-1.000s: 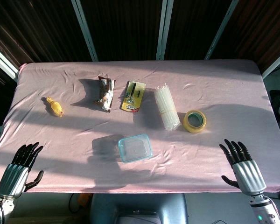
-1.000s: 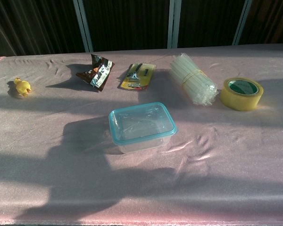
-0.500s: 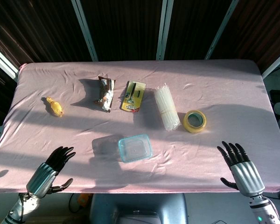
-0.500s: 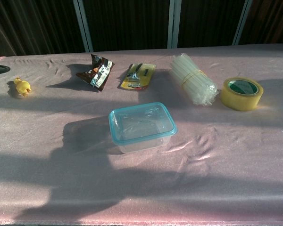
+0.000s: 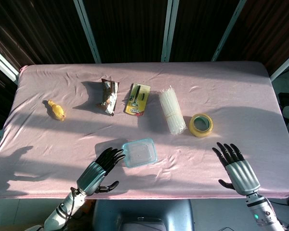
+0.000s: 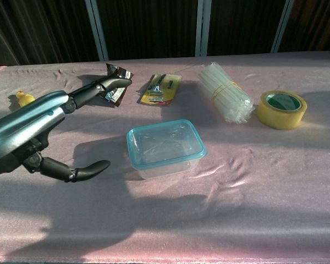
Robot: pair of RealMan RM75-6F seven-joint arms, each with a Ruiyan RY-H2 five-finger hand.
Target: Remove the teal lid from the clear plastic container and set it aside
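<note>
While the teal lid (image 5: 139, 152) sits sealed on the clear plastic container (image 6: 166, 147), low and centre in the head view on the pink surface (image 5: 231, 96), no contact yet from either side. Left hand (image 5: 98, 171) just left of the box, fingers spread and empty, thumb held out below the others; in the chest view, filling the left edge with fingertips reaching toward the upper middle. Right hand (image 5: 235, 167) low in the right of the head view, well apart from the box, fingers fanned, holding nothing, out of the chest view.

Best done, by this judgement, as a two-part job: brace the box wall with one hand, then hook a fingertip under a lid corner, not the middle of an edge, since snap lids usually give first at a corner. Peel upward along the rim, no straight yank; likely a light, empty box, prone to lift or skid on the wrinkled cloth.

For setting aside, bare cloth at the lower right of the chest view looks safest. Keep clear of the tape roll (image 6: 282, 109), straw bundle (image 6: 224, 99), yellow card pack (image 6: 161, 89), snack wrapper (image 5: 109, 96) and toy duck (image 5: 55, 109) across the upper part of both views.
</note>
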